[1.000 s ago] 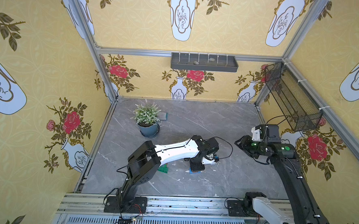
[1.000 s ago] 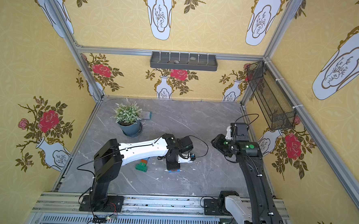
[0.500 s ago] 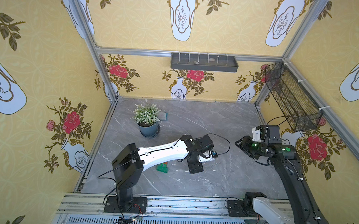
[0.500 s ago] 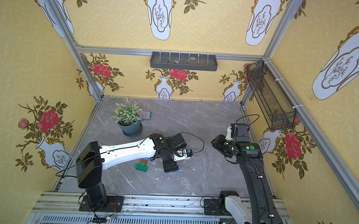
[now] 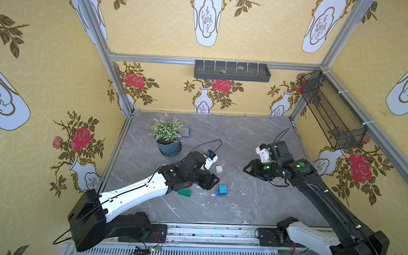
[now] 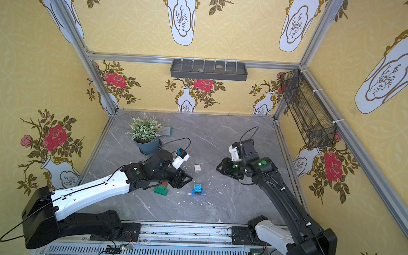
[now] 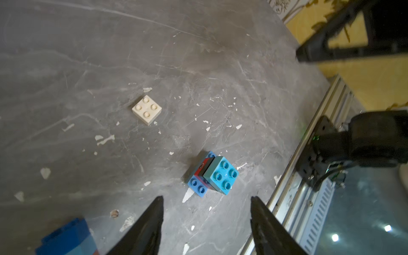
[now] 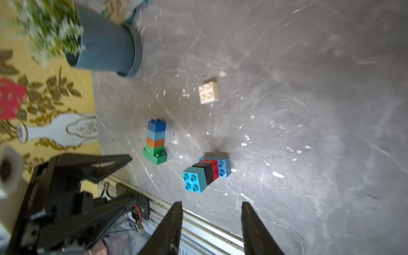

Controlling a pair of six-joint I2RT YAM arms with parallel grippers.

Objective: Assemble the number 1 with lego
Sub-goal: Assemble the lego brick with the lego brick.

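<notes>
A short lego stack (image 5: 222,191) (image 6: 197,189), light blue on black and red over a long blue base, stands mid-table. It also shows in the left wrist view (image 7: 213,174) and the right wrist view (image 8: 206,174). A white brick (image 5: 219,168) (image 7: 146,109) (image 8: 208,92) lies alone behind it. A taller lego tower (image 8: 155,143), green, orange-brown, light blue and blue, lies on its side left of the stack, partly under my left arm (image 5: 184,191). My left gripper (image 5: 213,181) (image 7: 206,198) hangs open and empty just left of the short stack. My right gripper (image 5: 247,170) (image 8: 212,204) is open and empty, to the right.
A potted plant (image 5: 167,140) stands at the back left with a small teal pad (image 5: 185,132) behind it. A metal rail (image 5: 216,232) runs along the table's front edge. A wire basket (image 5: 330,113) hangs on the right wall and a grey shelf (image 5: 232,72) on the back wall.
My left gripper was down on the short blue stack; it has lifted up, leaving the stack standing free. The right arm has moved in toward the middle of the table.
</notes>
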